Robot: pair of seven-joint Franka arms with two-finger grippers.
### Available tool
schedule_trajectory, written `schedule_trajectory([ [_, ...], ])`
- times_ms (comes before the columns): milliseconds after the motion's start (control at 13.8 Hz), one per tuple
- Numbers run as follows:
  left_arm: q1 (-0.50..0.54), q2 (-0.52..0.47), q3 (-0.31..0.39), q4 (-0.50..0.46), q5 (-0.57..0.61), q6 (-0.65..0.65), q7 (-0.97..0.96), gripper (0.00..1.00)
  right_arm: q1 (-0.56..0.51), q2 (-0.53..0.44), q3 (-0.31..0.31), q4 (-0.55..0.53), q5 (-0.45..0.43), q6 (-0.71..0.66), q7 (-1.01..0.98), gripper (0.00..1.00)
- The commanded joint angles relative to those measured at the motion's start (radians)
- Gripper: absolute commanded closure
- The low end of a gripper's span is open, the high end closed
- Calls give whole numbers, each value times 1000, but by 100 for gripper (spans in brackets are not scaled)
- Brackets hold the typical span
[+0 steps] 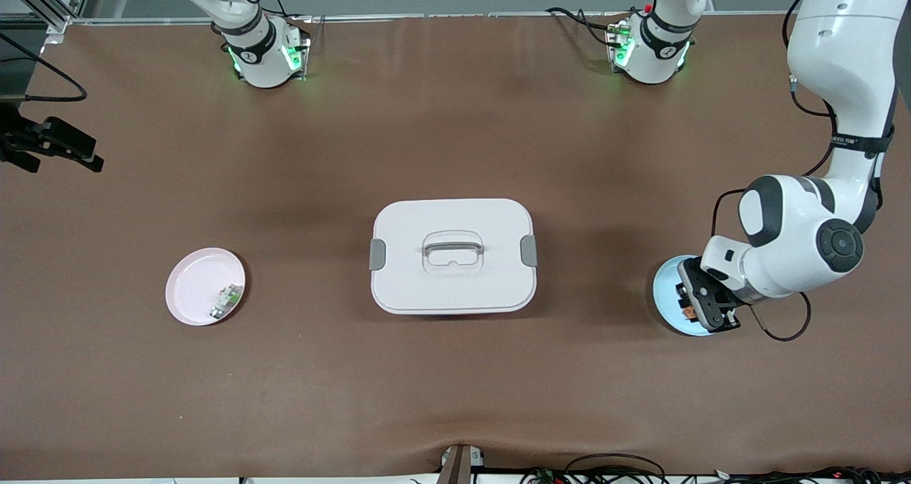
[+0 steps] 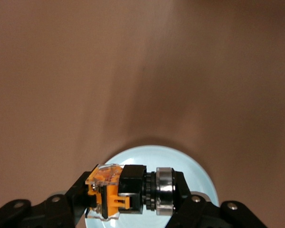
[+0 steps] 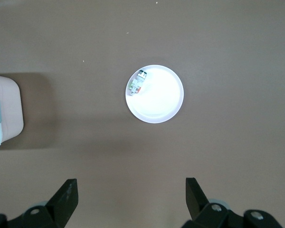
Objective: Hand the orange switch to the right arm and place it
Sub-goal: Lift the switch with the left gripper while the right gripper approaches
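Note:
The orange switch, a black block with an orange cap and a silver ring, is clamped between the fingers of my left gripper. That gripper is shut on the orange switch over a light blue plate at the left arm's end of the table. The same plate shows under the switch in the left wrist view. My right gripper stands open and holds nothing, high above the table. It looks down on a pink plate.
A white lidded box with a grey handle sits mid-table. The pink plate at the right arm's end holds a small green-white-grey part. My black right gripper juts in at that end's edge.

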Motion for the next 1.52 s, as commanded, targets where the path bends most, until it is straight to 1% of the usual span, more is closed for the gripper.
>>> schedule_trajectory([
  [0, 0, -45, -33, 42, -60, -97, -114, 100, 72, 33, 7, 12, 2, -10, 49, 0],
  [72, -1, -67, -53, 48, -83, -121, -196, 100, 103, 42, 7, 11, 2, -2, 104, 0],
  [144, -1, -83, -68, 56, -94, -152, -307, 100, 126, 58, 7, 12, 5, 5, 117, 0],
  [217, -3, -96, -93, 73, -94, -181, -428, 100, 147, 66, 7, 11, 39, 25, 117, 0],
  [433, -4, -99, -168, 117, -89, -221, -781, 100, 152, 93, 6, 6, 247, 57, 125, 0],
  [506, -6, -100, -203, 120, -89, -223, -912, 100, 154, 99, 7, 5, 292, 74, 125, 0],
  [722, -4, -111, -289, 122, -85, -221, -1307, 100, 171, 138, 7, -3, 385, 120, 125, 0],
  [867, -12, -110, -329, 146, -89, -221, -1517, 100, 181, 139, 7, -32, 419, 166, 126, 0],
  [1083, -27, -100, -372, 172, -91, -221, -1784, 100, 209, 139, 7, -72, 488, 235, 125, 0],
  [1300, -78, -88, -374, 211, -92, -220, -2060, 100, 230, 138, 7, -92, 553, 283, 125, 0],
  [1444, -98, -73, -375, 229, -115, -214, -2229, 100, 244, 138, 7, -103, 614, 324, 112, 0],
])
